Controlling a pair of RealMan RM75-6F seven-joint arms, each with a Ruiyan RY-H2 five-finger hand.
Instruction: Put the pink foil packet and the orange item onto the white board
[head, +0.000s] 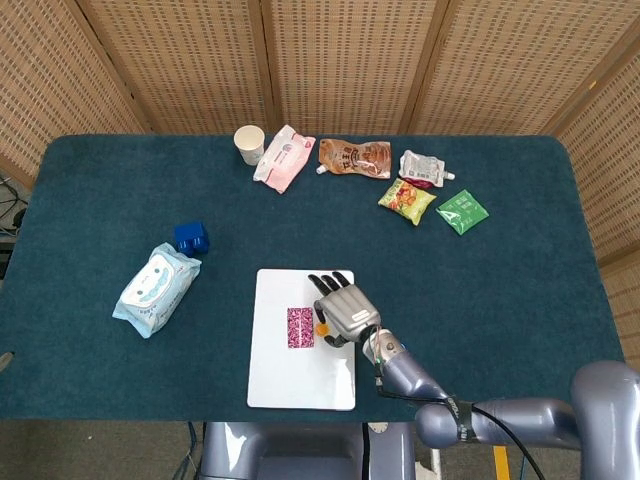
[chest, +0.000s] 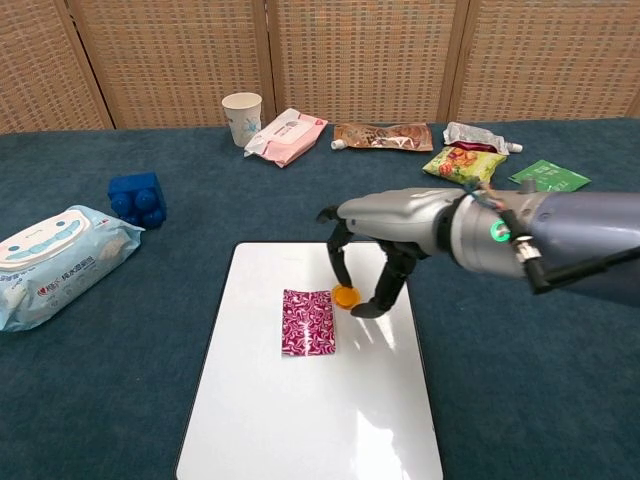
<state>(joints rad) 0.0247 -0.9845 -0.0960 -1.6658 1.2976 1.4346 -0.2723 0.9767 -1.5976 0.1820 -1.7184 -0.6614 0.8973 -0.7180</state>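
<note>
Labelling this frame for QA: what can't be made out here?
- Left hand: in neither view.
- Orange item: the chest view doesn't settle whether it touches the board.
- Board: near edge cut off by the chest view's bottom edge.
- Print on the pink packet and the far pouches: too small to read.

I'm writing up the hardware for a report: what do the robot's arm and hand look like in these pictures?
Only the right arm shows. The right hand has a smooth silver-grey back and black fingers. Its forearm is a thick grey tube with a small green mark near the wrist and thin cables along it. The left arm is out of view.
</note>
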